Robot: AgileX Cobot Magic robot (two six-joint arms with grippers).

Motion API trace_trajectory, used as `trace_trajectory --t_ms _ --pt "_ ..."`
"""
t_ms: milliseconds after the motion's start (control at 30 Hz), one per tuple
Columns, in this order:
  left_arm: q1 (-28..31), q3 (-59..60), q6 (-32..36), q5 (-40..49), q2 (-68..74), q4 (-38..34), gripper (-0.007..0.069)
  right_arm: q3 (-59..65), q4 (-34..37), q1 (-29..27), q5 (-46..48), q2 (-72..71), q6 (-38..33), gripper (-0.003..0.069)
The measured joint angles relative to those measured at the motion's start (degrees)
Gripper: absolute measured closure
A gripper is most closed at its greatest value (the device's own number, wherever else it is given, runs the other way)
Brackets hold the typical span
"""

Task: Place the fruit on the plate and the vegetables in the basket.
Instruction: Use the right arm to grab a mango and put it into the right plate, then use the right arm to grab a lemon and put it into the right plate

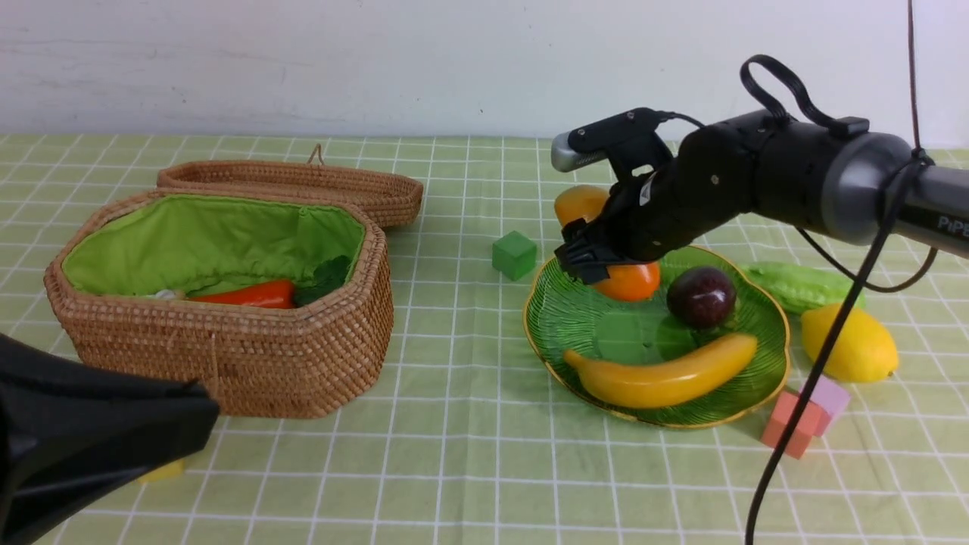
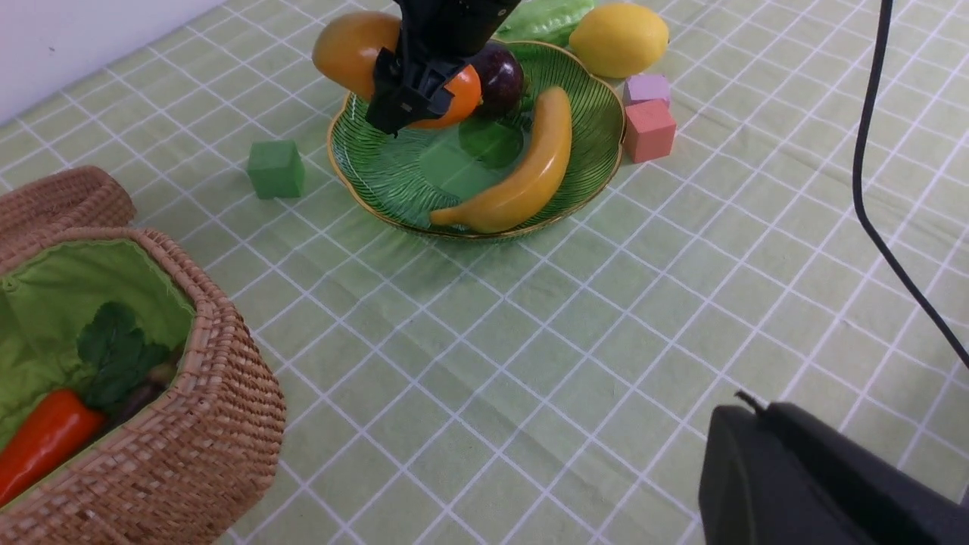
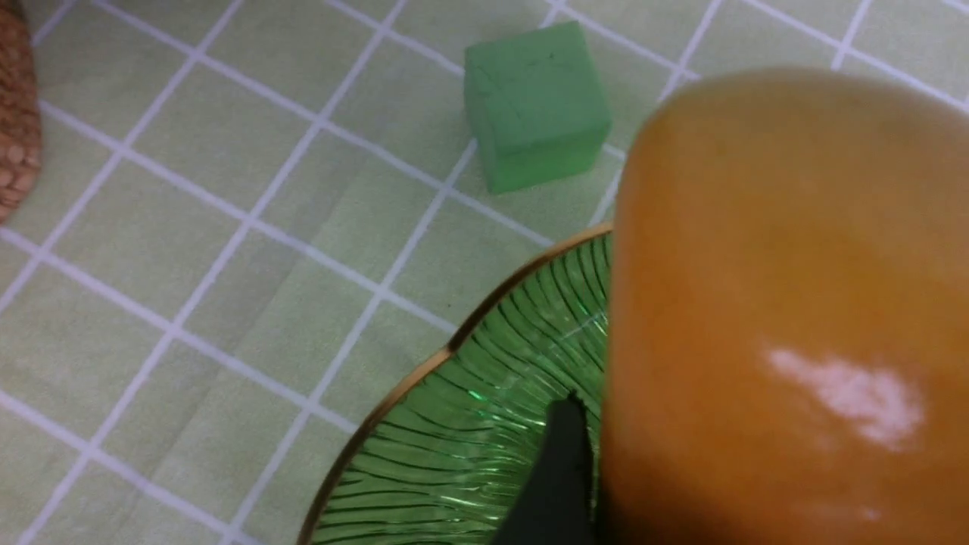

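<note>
While the basket [image 1: 227, 363] at nine o'clock shows us one carrot [image 1: 242, 294], the plate [image 1: 575, 333] carries two fruit, banana [image 1: 666, 375] and purple ball [image 1: 700, 297], and the right gripper [image 1: 598, 261] straddles a third, the mango [image 1: 628, 281], at its eleven o'clock rim; pinching or loose, we cannot tell. Left gripper [image 1: 197, 412] sits closed. Next, we reckon: release, lift clear, then one gourd [image 1: 795, 284] at two o'clock, one lemon [image 1: 848, 344] at three.

The ribbed green glass plate [image 1: 598, 333] holds a long yellow banana [image 1: 666, 375] and a dark purple ball [image 1: 701, 297]; an orange mango [image 1: 632, 281] tilts over its far rim. A yellow lemon [image 1: 852, 344] and a bumpy green gourd [image 1: 802, 286] lie beside it; a red-orange carrot [image 1: 246, 294] is in the wicker basket [image 1: 227, 356].
</note>
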Motion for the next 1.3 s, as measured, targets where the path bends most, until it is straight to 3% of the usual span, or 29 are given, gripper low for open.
trace_trajectory --t_ms 167,367,600,667,767,900,1000,1033,1133,1300 --pt "0.0 0.0 0.0 0.1 0.0 0.0 0.0637 -0.1 -3.1 0.0 3.0 0.0 3.4 -0.0016" --pt "0.0 0.0 0.0 0.1 0.0 0.0 0.0635 -0.1 -3.3 0.0 6.0 -2.1 3.7 0.0048" --pt "0.0 0.0 0.1 0.1 0.0 0.0 0.0631 -0.2 -6.8 -1.8 13.2 -14.3 3.7 0.0323" --pt "0.0 0.0 0.7 0.1 0.0 0.0 0.0631 -0.5 -7.7 -4.3 17.2 -16.3 3.7 0.0395" --pt "0.0 0.0 2.1 0.1 0.0 -1.4 0.0630 -0.6 -7.0 -11.4 25.9 -16.2 3.7 0.0446" --pt "0.0 0.0 6.0 -0.6 0.0 -5.0 0.0630 -0.5 -2.3 -19.2 31.9 -11.8 3.7 0.0391" --pt "0.0 0.0 9.7 -1.7 0.0 -8.0 0.0630 -0.5 1.7 -22.5 31.0 -8.3 0.6 0.0258" --pt "0.0 0.0 9.9 -1.8 0.0 -8.2 0.0630 -0.5 1.9 -22.6 31.0 -8.1 0.6 0.0249" --pt "0.0 0.0 12.4 -2.1 0.0 -10.4 0.0630 -0.5 2.5 -23.0 27.5 -5.3 -5.7 0.0052" --pt "0.0 0.0 12.8 -2.0 0.0 -10.7 0.0630 -0.5 1.4 -23.0 25.4 -3.0 -6.7 -0.0017"
